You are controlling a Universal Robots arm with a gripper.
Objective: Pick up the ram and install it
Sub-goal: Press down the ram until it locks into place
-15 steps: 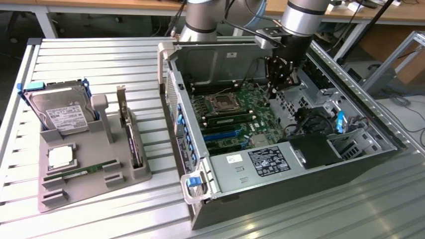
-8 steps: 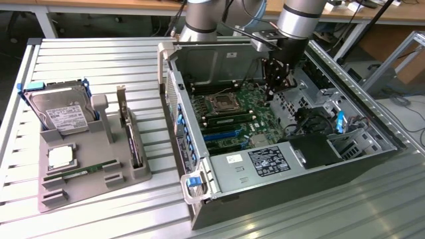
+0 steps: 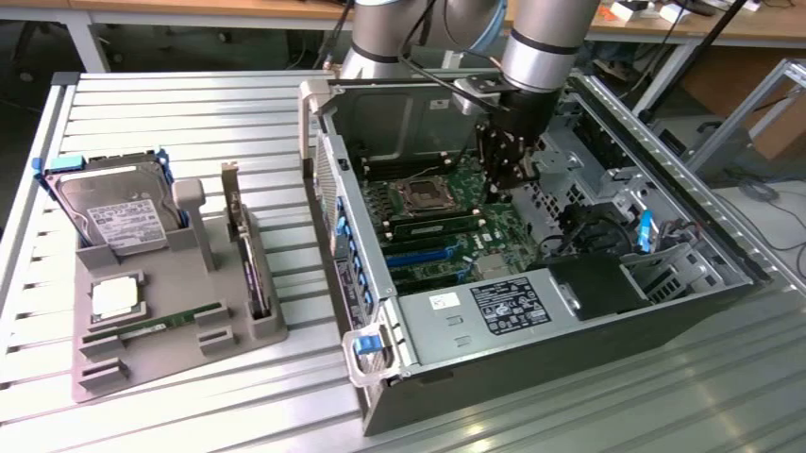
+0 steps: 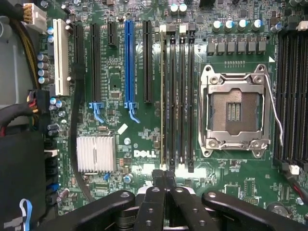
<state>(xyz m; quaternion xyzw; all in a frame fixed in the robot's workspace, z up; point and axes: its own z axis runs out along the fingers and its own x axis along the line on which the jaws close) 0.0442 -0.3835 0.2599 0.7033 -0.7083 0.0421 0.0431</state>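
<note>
The robot's silver-grey cylindrical arm with dark joint bands carries a thin black cable along its side and ends in a matte black metal gripper (linked bars pinned with round silver screw heads) with slim black fingertips.

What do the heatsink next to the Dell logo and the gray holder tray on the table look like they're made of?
Heatsink: bare metal, probably aluminium, judging by its pale silver sheen and thin parallel fins. Gray holder tray: likely plastic, perhaps 3D printed; it is matte, uniformly gray, with blocky molded slots, though the look leaves this open.
</note>
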